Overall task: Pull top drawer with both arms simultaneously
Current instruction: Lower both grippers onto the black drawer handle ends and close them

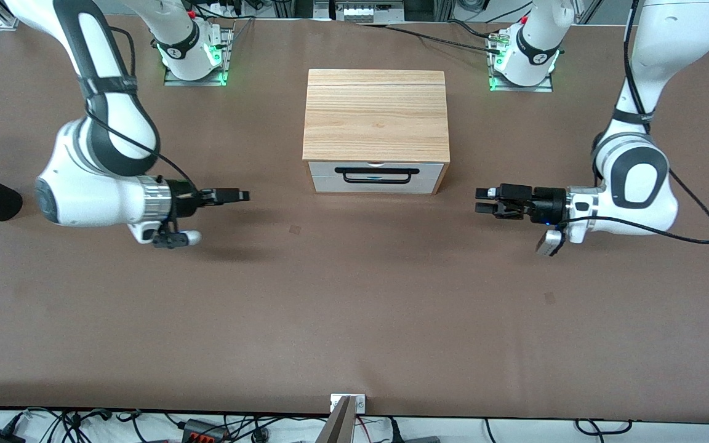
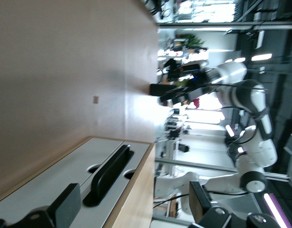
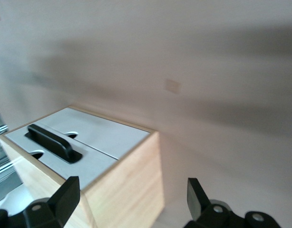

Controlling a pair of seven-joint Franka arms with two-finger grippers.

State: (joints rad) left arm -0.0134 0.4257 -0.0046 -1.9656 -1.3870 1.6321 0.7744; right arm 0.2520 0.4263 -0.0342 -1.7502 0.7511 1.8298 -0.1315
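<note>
While both arms flank the top drawer (image 1: 376,174) – its black handle (image 1: 380,175) running arm-to-arm – right gripper (image 1: 237,196) and left gripper (image 1: 484,201), the left one nearer, point inward with fingers spread.

Left pincer (image 1: 480,201) open, right pincer (image 1: 245,195) open, left near horizontal, right tilted down, facing inward

Brown table (image 1: 354,320), bright room.

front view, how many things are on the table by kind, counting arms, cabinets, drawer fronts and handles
White jointed robot arms: 2, ending in the left gripper and right gripper
Light wood-grain cabinet: 1
White drawer fronts: 2, the top drawer and lower panel
Wide black bar handle: 1
Total: 6
</note>
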